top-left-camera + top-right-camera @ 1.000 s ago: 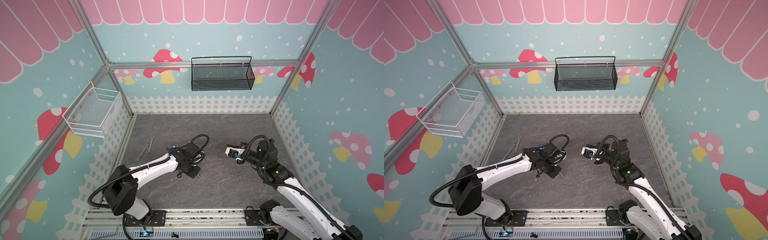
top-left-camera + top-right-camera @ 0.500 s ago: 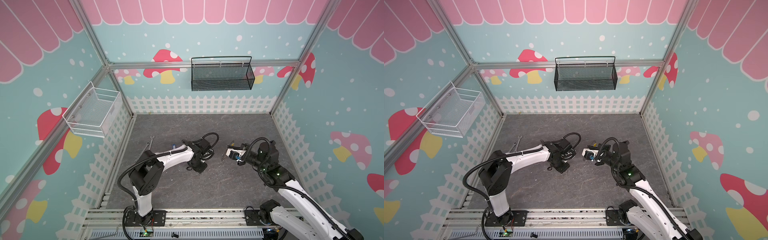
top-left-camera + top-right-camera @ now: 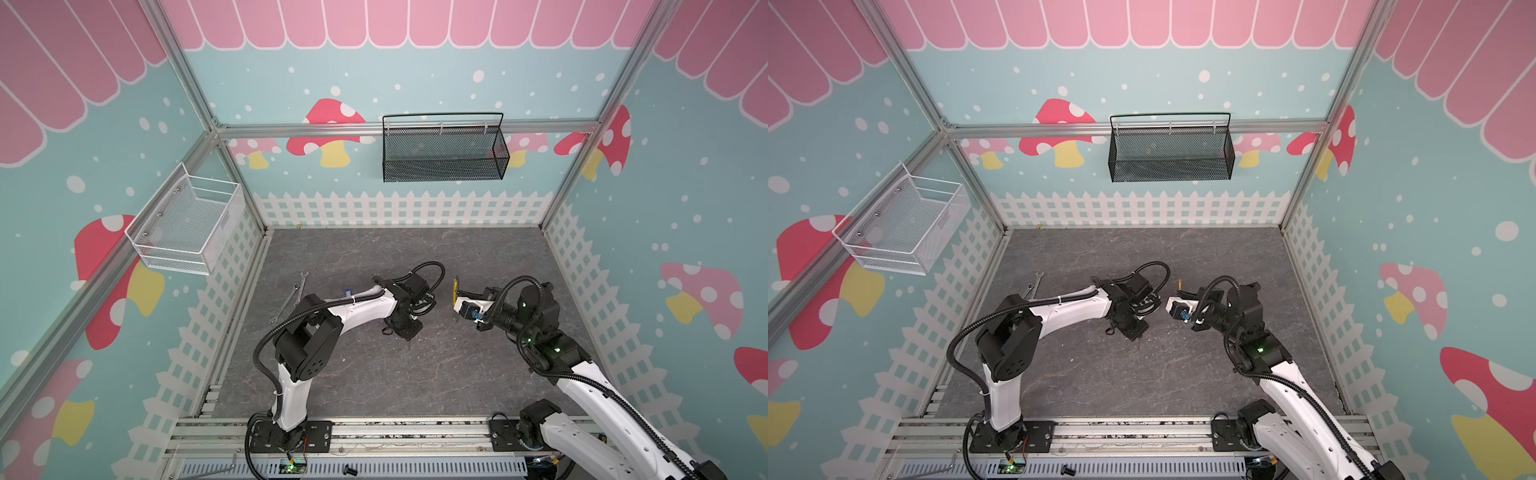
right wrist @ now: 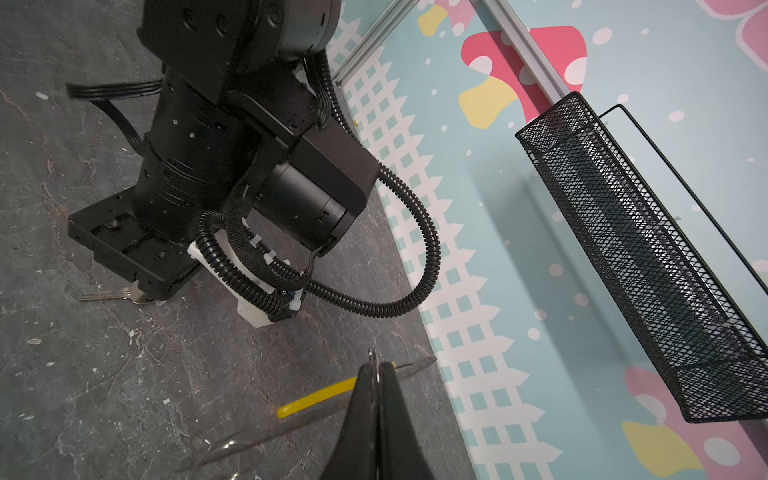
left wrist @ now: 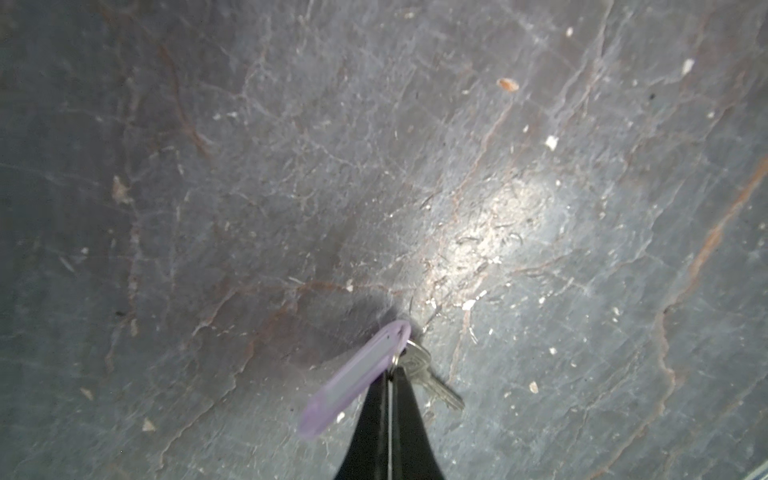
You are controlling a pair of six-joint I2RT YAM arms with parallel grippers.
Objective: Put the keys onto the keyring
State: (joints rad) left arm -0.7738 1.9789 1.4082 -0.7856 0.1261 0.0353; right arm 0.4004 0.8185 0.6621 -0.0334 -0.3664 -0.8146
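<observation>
In the left wrist view my left gripper [image 5: 390,371] is shut on the small split ring that carries a lilac tag [image 5: 353,380] and a silver key [image 5: 430,376]; both hang just above the grey floor. Both top views show this gripper [image 3: 408,336] [image 3: 1133,332] pointing down at mid-floor. My right gripper [image 4: 377,368] is shut on the keyring's thin wire, next to its yellow segment [image 4: 316,400]. In both top views the keyring [image 3: 456,286] [image 3: 1179,285] stands upright in the right gripper [image 3: 459,296], a short gap right of the left wrist. A small blue piece [image 3: 347,292] shows behind the left arm.
Two long silver wrenches [image 3: 297,289] [image 3: 1034,283] lie on the floor at the left, near the white fence. A black mesh basket [image 3: 442,149] hangs on the back wall and a white wire basket [image 3: 187,226] on the left wall.
My left arm has swung right, bringing its gripper with the lilac-tagged key closer to the right gripper. The right gripper has stayed almost in place, holding the keyring.
</observation>
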